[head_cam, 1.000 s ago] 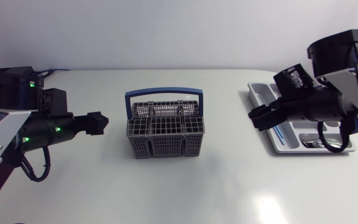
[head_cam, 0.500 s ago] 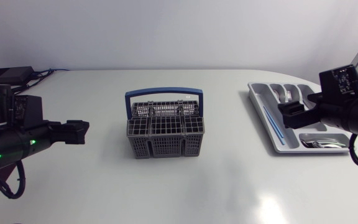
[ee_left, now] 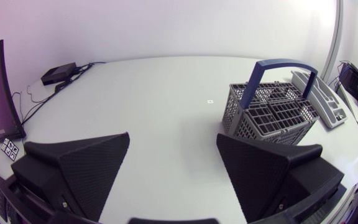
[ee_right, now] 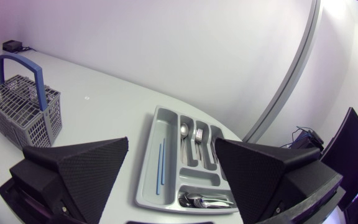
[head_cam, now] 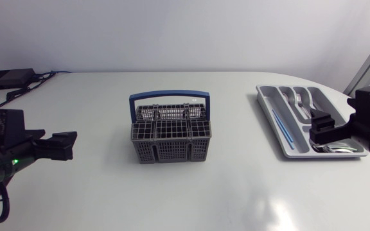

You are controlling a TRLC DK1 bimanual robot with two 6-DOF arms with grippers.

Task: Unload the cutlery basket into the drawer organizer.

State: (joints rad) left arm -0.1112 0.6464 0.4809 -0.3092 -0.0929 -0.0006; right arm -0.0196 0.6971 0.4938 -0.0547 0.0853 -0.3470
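the cutlery basket (head_cam: 169, 131) stands mid-bench (head_cam: 236, 186), blue handle upright. the drawer organizer (head_cam: 266, 102) lies at 3 o'clock from it, cutlery (ee_right: 204, 200) in its slots. the left claw (ee_left: 173, 137) at 9 o'clock and the right claw (ee_right: 171, 142) by the organizer both gape - grasping nothing.

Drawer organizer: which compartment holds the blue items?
The long compartment on the side toward the cutlery basket: it holds only two thin blue sticks, while metal cutlery lies in others.
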